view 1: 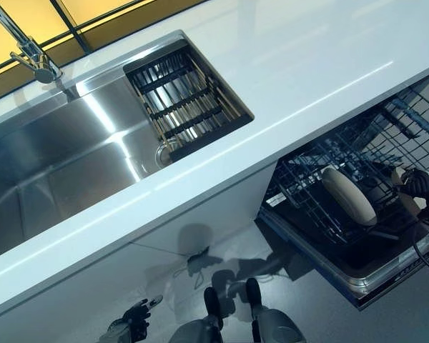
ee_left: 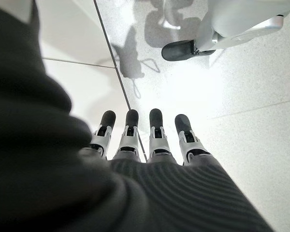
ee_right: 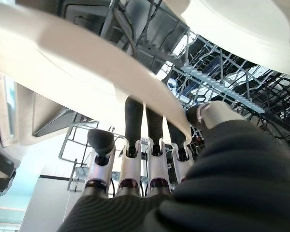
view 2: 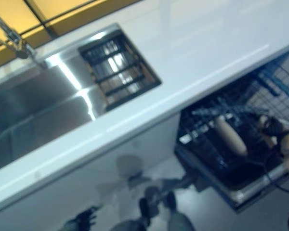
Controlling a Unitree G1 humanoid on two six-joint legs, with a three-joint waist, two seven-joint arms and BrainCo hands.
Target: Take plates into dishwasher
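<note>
Pinching a white plate (ee_right: 87, 63) between thumb and fingers, right hand (ee_right: 150, 169) over dishwasher rack (view 1: 386, 143)

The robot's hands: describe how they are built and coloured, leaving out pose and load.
Both hands look alike. The left hand has a row of silver fingers with rounded dark tips, rising from a dark ribbed cover over its back and wrist. The right hand shows the same silver fingers, dark tips and ribbed cover.

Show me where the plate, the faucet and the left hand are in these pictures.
plate (view 1: 349, 194), left eye view, middle of its pale face, standing in the rack.
faucet (view 1: 30, 53), left eye view, on the metal spout above the sink.
left hand (ee_left: 129, 140), left wrist view, on one straight finger.
</note>
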